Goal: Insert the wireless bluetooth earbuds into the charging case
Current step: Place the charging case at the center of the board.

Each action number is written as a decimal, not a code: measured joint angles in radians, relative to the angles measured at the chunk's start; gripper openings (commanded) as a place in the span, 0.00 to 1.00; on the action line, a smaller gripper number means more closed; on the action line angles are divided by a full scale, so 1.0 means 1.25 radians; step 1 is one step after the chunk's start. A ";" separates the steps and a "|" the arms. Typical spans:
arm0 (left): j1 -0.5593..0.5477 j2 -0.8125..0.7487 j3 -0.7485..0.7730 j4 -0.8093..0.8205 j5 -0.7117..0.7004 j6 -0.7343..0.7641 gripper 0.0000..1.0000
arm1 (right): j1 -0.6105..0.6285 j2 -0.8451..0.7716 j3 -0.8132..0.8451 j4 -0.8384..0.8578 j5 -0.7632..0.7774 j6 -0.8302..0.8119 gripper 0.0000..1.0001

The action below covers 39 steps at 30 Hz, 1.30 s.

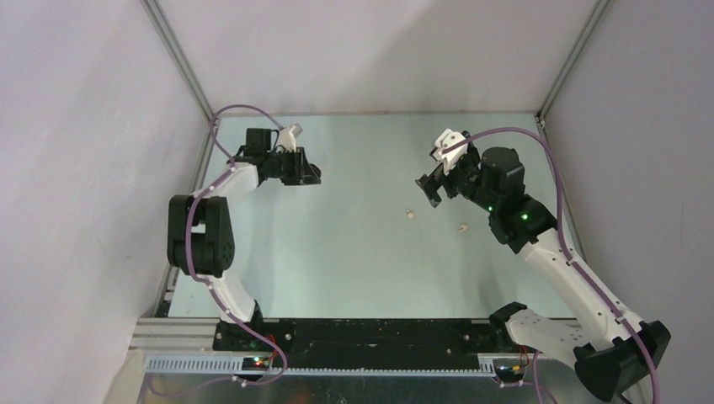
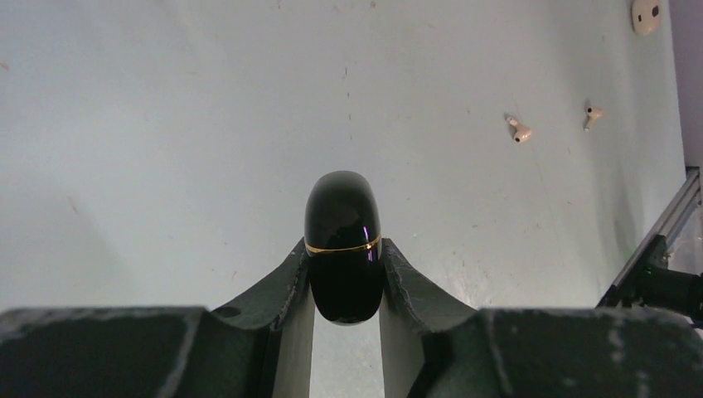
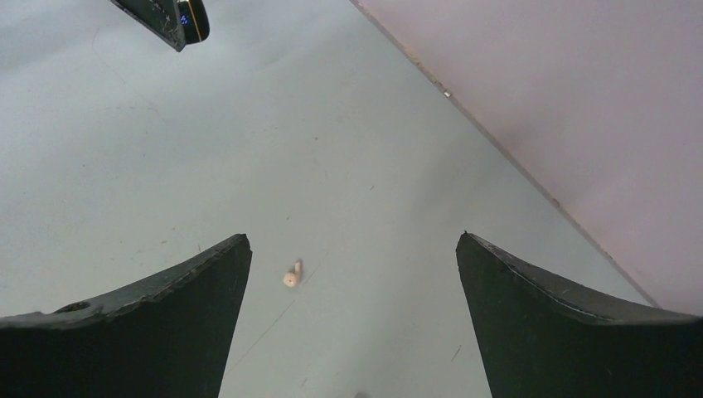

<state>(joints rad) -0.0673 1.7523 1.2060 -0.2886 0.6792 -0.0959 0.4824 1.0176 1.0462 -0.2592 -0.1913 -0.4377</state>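
A glossy black charging case [image 2: 343,217] with a thin gold band is pinched upright between the fingers of my left gripper [image 2: 344,246], held above the table at the back left [image 1: 308,174]. The case looks closed. Two off-white earbuds [image 1: 409,214] [image 1: 462,227] lie loose on the table right of centre; the left wrist view shows them too [image 2: 521,132] [image 2: 592,115]. My right gripper [image 1: 428,192] hovers just behind them, jaws wide apart with nothing between them [image 3: 354,240]. One earbud [image 3: 292,275] lies on the table below, near its left finger.
A small off-white case-like object [image 2: 646,14] lies at the far top right of the left wrist view. Enclosure walls close in the table at the back and sides, and an aluminium rail [image 1: 181,337] runs along the near edge by the arm bases.
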 measured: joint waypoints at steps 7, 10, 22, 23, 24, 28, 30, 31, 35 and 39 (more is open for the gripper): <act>0.006 0.060 0.000 -0.044 0.013 0.000 0.00 | 0.001 0.014 -0.001 0.000 0.002 -0.002 0.99; 0.014 0.069 -0.002 -0.052 0.012 -0.001 0.00 | 0.005 0.018 -0.001 0.000 0.003 -0.003 0.99; 0.046 0.118 -0.031 -0.057 -0.001 -0.046 0.00 | 0.011 0.021 -0.001 0.000 0.009 -0.006 0.99; 0.046 0.118 -0.033 -0.059 -0.004 -0.050 0.00 | 0.011 0.021 -0.001 0.000 0.009 -0.006 0.99; 0.046 0.118 -0.033 -0.060 -0.006 -0.052 0.00 | 0.011 0.021 -0.001 0.000 0.009 -0.006 0.99; 0.046 0.119 -0.033 -0.059 -0.014 -0.062 0.03 | 0.011 0.021 -0.001 0.000 0.009 -0.006 0.99; 0.046 0.123 -0.033 -0.059 -0.014 -0.067 0.04 | 0.011 0.021 -0.001 0.000 0.009 -0.006 0.99; 0.046 0.127 -0.033 -0.059 -0.014 -0.070 0.04 | 0.011 0.021 -0.001 0.000 0.010 -0.006 0.99; 0.046 0.148 -0.033 -0.067 -0.016 -0.077 0.08 | 0.011 0.021 -0.001 0.000 0.015 -0.006 0.99; 0.050 0.154 -0.026 -0.077 -0.011 -0.088 0.16 | 0.011 0.021 -0.001 0.000 0.016 -0.006 0.99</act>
<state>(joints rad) -0.0048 1.9450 1.1732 -0.3851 0.6651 -0.2054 0.4965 1.0439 1.0451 -0.2588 -0.1715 -0.4458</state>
